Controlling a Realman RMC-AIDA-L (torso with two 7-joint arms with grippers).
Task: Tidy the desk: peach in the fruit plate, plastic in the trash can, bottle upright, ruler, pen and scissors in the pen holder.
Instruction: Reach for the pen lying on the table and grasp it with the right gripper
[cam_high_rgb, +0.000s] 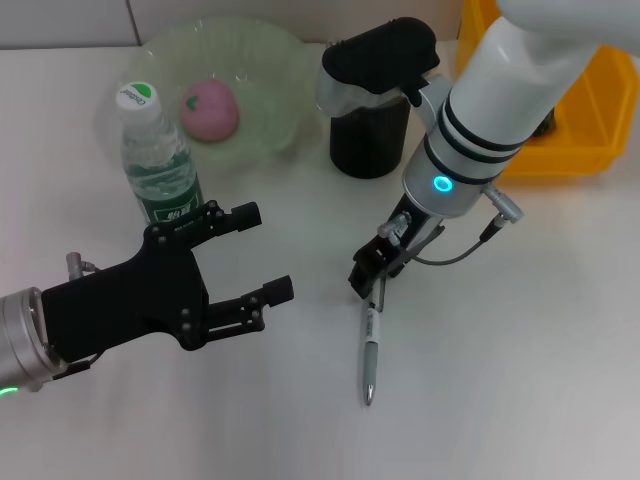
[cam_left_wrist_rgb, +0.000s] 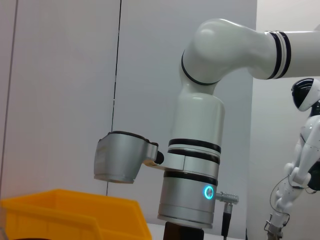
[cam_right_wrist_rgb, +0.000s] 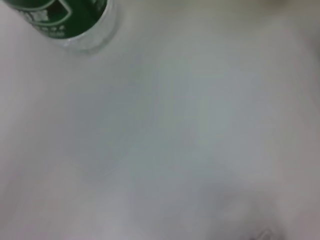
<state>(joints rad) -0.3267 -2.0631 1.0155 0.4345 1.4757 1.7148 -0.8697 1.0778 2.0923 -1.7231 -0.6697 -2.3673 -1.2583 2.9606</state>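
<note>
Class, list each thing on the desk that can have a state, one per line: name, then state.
Peach: in the fruit plate.
Bottle: upright, capped.
Pen: lying on the desk.
Left pincer: open, empty.
Right pincer: at the pen's upper end, grip unclear.

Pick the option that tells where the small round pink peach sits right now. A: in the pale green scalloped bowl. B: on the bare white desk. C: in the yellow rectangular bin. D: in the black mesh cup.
A: the small round pink peach lies inside the translucent pale green scalloped bowl, behind the upright clear plastic bottle.
</note>
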